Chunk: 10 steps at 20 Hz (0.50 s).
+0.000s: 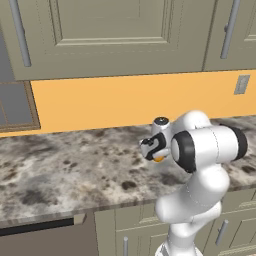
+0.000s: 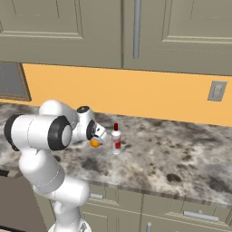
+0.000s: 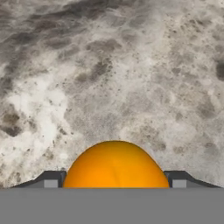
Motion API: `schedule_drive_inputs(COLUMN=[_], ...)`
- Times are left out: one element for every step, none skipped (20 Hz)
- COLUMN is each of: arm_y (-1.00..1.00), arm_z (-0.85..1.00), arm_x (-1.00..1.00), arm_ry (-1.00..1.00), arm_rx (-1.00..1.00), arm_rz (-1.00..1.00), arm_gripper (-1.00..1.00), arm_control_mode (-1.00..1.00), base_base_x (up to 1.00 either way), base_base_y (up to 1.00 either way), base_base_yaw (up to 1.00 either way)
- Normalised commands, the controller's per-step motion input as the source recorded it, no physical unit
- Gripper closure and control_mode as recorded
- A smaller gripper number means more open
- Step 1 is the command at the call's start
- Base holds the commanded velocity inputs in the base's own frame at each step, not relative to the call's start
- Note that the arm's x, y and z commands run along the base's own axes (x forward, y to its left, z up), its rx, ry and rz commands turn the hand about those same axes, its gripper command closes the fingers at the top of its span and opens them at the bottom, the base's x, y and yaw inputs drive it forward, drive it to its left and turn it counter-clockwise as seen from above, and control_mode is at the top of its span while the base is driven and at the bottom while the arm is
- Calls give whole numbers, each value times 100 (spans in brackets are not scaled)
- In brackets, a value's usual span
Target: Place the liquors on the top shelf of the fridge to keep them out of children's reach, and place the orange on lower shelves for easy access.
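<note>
The orange (image 3: 114, 166) rests low on the speckled stone counter (image 3: 109, 78), and my gripper (image 3: 113, 184) has come down over it. A dark fingertip (image 3: 51, 179) lies against each side of the fruit, with no gap showing. From the base, the orange (image 2: 94, 143) peeks out under the hand (image 2: 93, 131), and a sliver of the orange (image 1: 158, 159) shows below the gripper (image 1: 154, 152). One liquor bottle (image 2: 116, 141) with a red cap stands upright just right of the hand, untouched. The fridge and its shelves are out of view.
Beige wall cupboards (image 1: 110, 35) hang over the counter, with an orange backsplash (image 2: 136, 93) and a wall outlet (image 2: 217, 90) behind it. A framed panel (image 1: 15, 105) sits at the far left. Drawers (image 2: 181, 213) run below the counter's front edge.
</note>
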Motion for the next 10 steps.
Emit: schedule_drive_inputs(arm_y=[2,0,0,0,1,0,0,0,4,2], arm_z=[-50,-50,-44,-40,-29,-9,0,0,14,30], arm_x=[0,-11,-27,-36,-39,-44,-60,-80,-96,-100], arm_ry=[11,14,14,13,10,3,0,-2,-12,-15], arm_rx=[-2,-2,-2,-2,-2,0,0,0,0,-1], arm_rz=[0,0,0,0,0,0,0,0,0,0], arm_gripper=[100,100,100,100,100,100,100,100,100,100], arm_control_mode=[-100,-100,-100,-100,-100,-100,-100,-100,-100,-100], base_base_x=[0,0,0,0,0,0,0,0,0,0], base_base_y=[0,0,0,0,0,0,0,0,0,0], base_base_yaw=[0,0,0,0,0,0,0,0,0,0])
